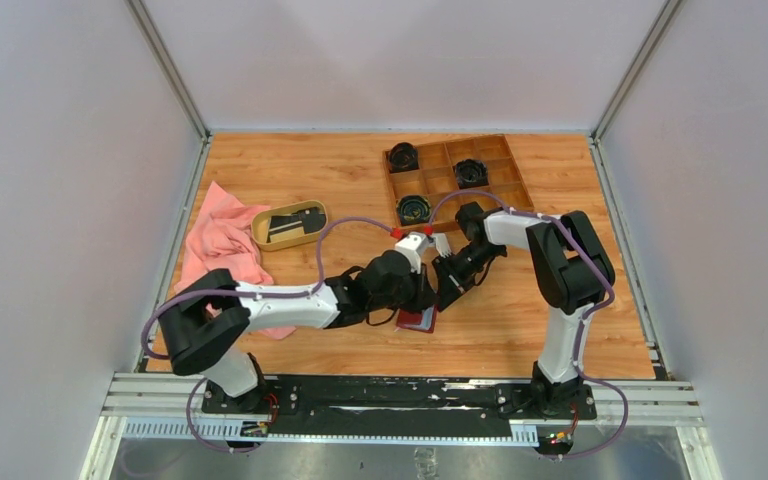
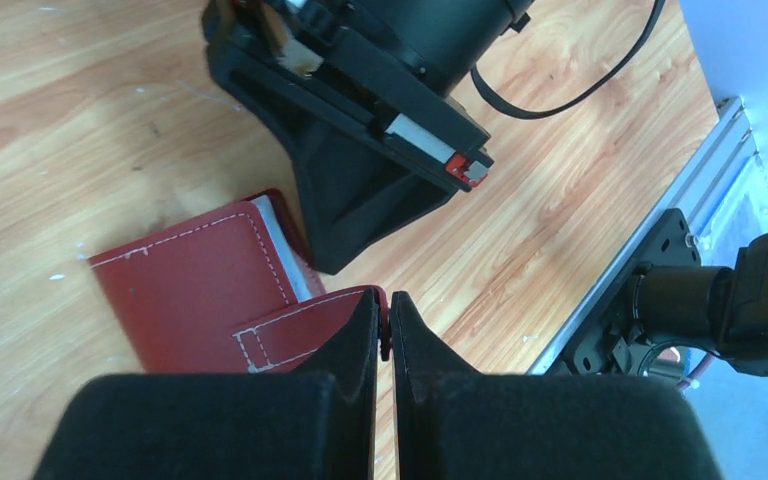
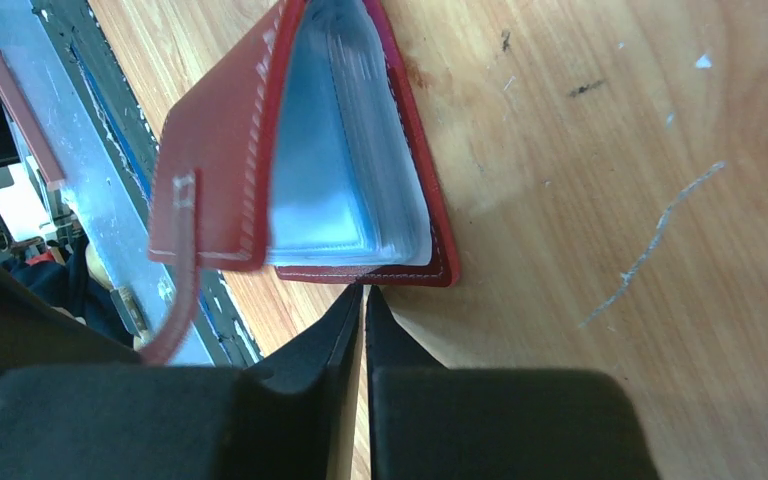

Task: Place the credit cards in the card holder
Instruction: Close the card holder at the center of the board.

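Left hand: my left hand (image 2: 385, 305) is pressed together, clamped on the strap edge of the small dark red leather card holder (image 2: 190, 290), whose cover is raised.
Right hand: my right hand (image 3: 364, 296) has its fingers together, pinching the card holder's lower edge.
Holder's place: on the wooden surface (image 1: 310, 170) between my hands, clear pockets showing.
Cards: thin dark credit cards (image 1: 285, 226) lie in the oval tan dish (image 1: 258, 232), well apart.

Wooden table (image 1: 290, 160) has a red card holder (image 1: 417, 319) on it. The oval dish (image 1: 256, 232) and pink cloth (image 1: 215, 245) sit off to its left, with the compartment box (image 1: 505, 192) beyond it.
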`<state>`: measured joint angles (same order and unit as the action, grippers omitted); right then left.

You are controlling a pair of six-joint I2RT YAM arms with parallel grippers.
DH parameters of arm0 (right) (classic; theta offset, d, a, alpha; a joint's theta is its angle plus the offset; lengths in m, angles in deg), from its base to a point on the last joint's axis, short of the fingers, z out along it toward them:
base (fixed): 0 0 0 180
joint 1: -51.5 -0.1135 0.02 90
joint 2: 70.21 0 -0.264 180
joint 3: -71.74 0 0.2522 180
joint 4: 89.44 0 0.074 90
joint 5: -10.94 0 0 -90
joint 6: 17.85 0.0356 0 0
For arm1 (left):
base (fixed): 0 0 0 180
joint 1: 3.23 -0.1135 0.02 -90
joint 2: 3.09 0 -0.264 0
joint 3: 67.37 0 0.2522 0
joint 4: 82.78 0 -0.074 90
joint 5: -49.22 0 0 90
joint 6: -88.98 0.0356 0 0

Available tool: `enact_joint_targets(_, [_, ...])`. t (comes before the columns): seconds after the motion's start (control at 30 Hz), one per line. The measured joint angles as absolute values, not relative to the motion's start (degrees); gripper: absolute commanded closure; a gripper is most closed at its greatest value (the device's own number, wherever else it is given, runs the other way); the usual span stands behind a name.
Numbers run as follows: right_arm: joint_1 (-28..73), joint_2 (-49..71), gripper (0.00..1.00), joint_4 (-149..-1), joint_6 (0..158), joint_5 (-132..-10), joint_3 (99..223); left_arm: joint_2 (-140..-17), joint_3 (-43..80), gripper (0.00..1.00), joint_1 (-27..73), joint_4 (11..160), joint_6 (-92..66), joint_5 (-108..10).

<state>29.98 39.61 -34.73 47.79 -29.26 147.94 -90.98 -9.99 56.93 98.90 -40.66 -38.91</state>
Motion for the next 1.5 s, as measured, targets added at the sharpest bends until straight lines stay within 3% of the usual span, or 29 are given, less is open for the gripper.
enact_joint_targets(0.43, [30.02, 40.09, 0.91, -34.57, 48.62, -29.17, 148.42, -102.53, -4.63, 1.0, 59.64, 100.19, -40.88, -40.86])
enact_joint_targets(0.73, [30.68, 39.3, 0.78, -34.11, 48.27, -30.04, 148.94, -104.38, -4.72, 0.71, 59.71, 101.26, -41.77, -41.25])
enact_joint_targets(1.17, [35.92, 26.87, 0.73, -33.96, 45.65, -36.23, 148.99, -98.74, -4.79, 0.54, 59.86, 101.3, -40.55, -42.48])
enact_joint_targets(1.5, [38.74, 20.29, 0.73, -33.79, 43.07, -33.23, 148.83, -89.28, -5.33, 0.48, 59.88, 101.3, -36.72, -45.23])
